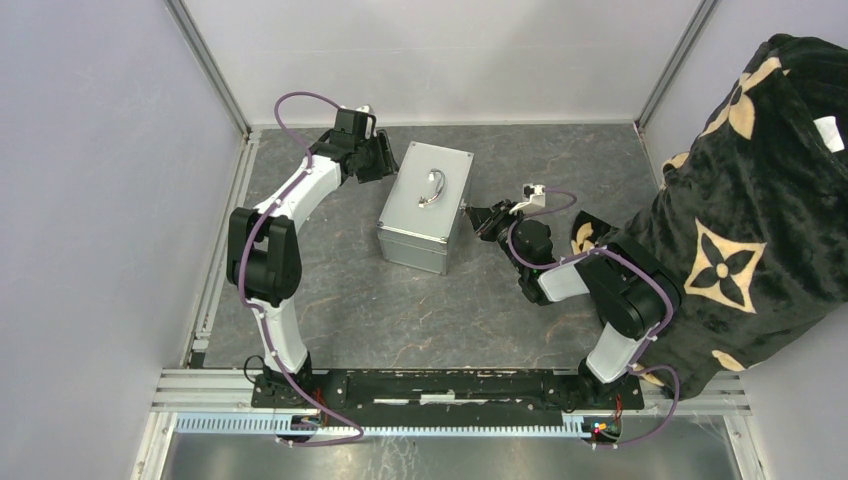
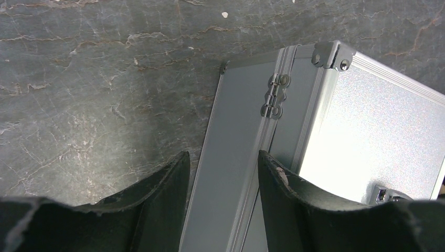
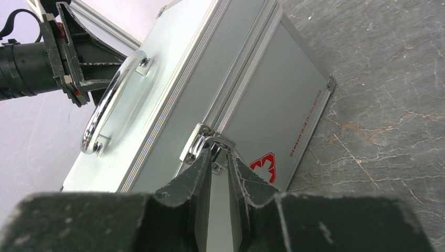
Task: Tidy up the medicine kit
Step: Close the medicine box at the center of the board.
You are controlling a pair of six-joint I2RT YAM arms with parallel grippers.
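My right gripper pinches the latch on the medicine kit; my left gripper stands spread at its back. If the pinch slips, the kit may skid.

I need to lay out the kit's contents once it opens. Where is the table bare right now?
Widest bare patch: the table between the medicine kit and the arm bases. Another lies behind the kit, toward the black blanket. Crowded: the kit's flanks, left pincer at its hinge side, right pincer on its latch.
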